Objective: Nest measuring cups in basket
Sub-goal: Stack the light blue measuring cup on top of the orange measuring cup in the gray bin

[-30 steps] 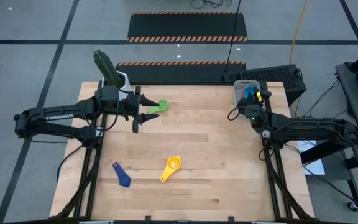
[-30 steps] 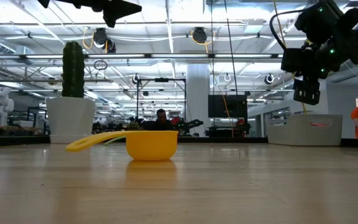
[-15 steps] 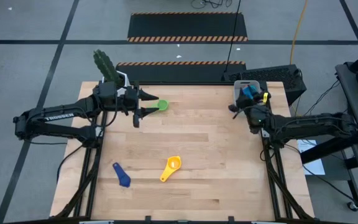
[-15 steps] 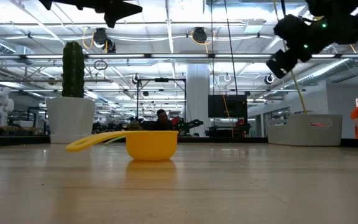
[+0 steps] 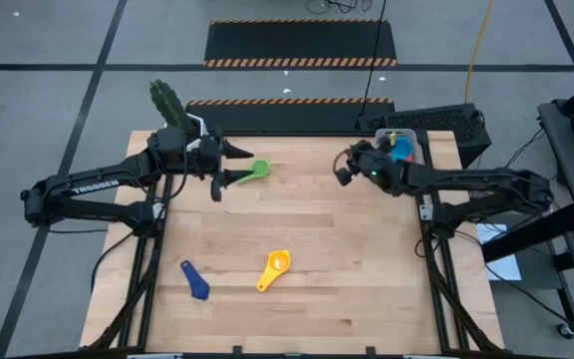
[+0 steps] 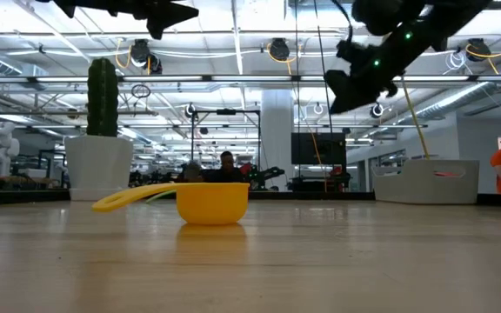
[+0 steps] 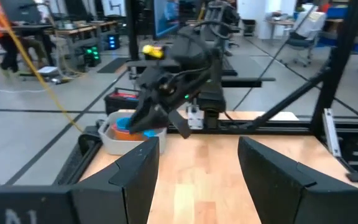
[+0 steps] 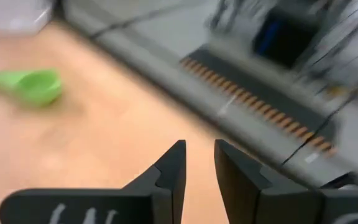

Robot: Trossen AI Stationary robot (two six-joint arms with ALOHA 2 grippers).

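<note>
The tabletop [image 5: 367, 289] carries three loose cups. The basket [image 5: 401, 146], holding nested cups, is located at the far right corner. The left gripper [image 5: 229, 165] is held above the far left area, fingers spread wide, just beside the green cup [image 5: 254, 171]. The right gripper [image 5: 344, 170] is raised near the basket, fingers narrowly parted and empty. The yellow cup [image 5: 275, 269] and the dark blue cup [image 5: 195, 280] lie toward the near edge.

Two dark jointed arms, the left arm [image 5: 88, 187] lettered TROSSEN in white, the right arm [image 5: 466, 184] showing small green lights, each end in flat black fingers [image 7: 135, 171].
</note>
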